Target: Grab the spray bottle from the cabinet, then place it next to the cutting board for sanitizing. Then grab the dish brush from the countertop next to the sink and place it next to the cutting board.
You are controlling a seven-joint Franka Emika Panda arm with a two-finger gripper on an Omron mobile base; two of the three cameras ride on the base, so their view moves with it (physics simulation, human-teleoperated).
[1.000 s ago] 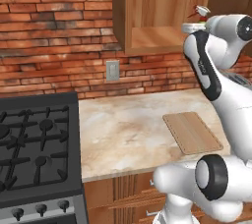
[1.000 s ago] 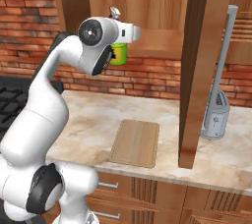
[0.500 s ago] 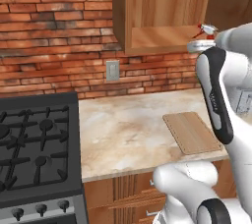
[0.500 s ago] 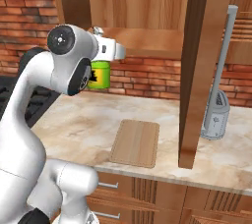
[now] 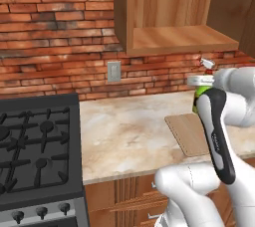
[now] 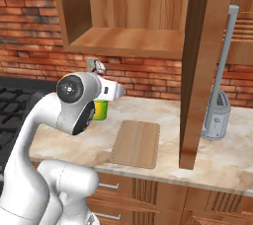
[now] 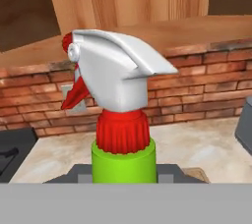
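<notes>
Hand view puts the bottle (image 7: pixel 123 129) dead centre and upright: green body, red collar, white sprayer head with a red trigger pointing to the picture's left. Its upper body sits between the finger tips, so the jaws are partly closed on it and the bottle is held in the air, clear of the shelf and the counter.

From the right base view, the bottle (image 6: pixel 100 109) shows as a green patch just behind the arm's wrist, with the sprayer top poking above the wrist; the gripper (image 6: pixel 106 101) is mostly covered by the arm. It hangs over the countertop (image 6: pixel 74 142), to the left of the board (image 6: pixel 135 143) and apart from it.

From the left base view, the bottle (image 5: pixel 202 91) peeks out beside the forearm, above the far edge of the board (image 5: pixel 191 134).

Above, the cabinet (image 6: pixel 123 39) stands open with a bare wooden shelf. A stove (image 5: pixel 35 151) sits at the left end of the counter, and brick wall runs behind with an outlet (image 5: pixel 114 71).
</notes>
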